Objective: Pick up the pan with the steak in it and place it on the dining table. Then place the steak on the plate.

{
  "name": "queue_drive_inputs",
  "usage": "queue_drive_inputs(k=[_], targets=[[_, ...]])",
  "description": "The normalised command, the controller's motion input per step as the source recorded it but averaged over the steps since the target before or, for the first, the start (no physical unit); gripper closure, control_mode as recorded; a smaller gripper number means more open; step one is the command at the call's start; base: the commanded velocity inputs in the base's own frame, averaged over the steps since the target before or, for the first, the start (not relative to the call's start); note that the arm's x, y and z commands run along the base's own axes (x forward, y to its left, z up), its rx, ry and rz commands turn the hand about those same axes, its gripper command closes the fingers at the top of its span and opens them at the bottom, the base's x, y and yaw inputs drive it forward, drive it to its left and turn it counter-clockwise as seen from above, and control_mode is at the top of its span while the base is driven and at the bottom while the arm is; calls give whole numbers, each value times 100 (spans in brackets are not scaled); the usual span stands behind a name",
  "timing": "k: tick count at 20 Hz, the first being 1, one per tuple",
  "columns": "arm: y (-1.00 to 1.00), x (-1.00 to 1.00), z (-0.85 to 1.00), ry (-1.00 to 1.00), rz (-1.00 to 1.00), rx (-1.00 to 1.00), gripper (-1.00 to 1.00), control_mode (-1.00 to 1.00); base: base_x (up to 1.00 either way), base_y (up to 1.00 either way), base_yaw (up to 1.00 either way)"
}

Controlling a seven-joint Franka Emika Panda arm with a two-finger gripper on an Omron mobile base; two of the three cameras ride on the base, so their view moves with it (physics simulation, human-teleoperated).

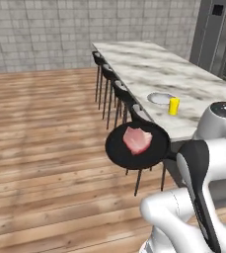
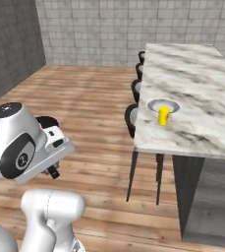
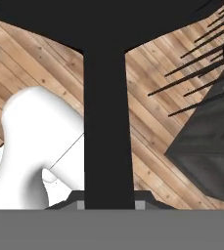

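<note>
Black pan (image 1: 134, 148) held in the air by its handle, steak (image 1: 137, 139) inside.
White arm bent low, reaching left; gripper (image 3: 108, 202) clamped tight on the pan handle (image 3: 107, 122), fingertips showing on either side of it. Pan hangs over wood floor (image 1: 40, 138), just near of the dining table (image 1: 154, 64); far rim overlaps a stool (image 1: 139, 112). Steak pink-red, pale patches. Plate (image 1: 160, 98) on the table, yellow cup (image 1: 173, 105) beside it.

Hand (image 3: 108, 197) clamped, arm bent low

Marble dining table (image 1: 149, 64) bearing pale plate (image 1: 160, 98) and yellow cup (image 1: 173, 106) beside it.
</note>
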Motion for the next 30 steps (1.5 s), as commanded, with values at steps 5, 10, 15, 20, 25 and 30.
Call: queue_drive_inputs(k=[5, 10, 15, 20, 25, 30], targets=[[0, 0, 0, 0, 0, 0, 100, 100, -7, 78, -16], [0, 0, 0, 0, 0, 0, 100, 100, 9, 65, -16], [0, 0, 0, 0, 0, 0, 100, 100, 73, 36, -15], [0, 0, 0, 0, 0, 0, 100, 100, 100, 49, -13], [0, 0, 0, 0, 0, 0, 100, 100, 100, 79, -7], [0, 0, 0, 0, 0, 0, 100, 100, 100, 68, -4]])
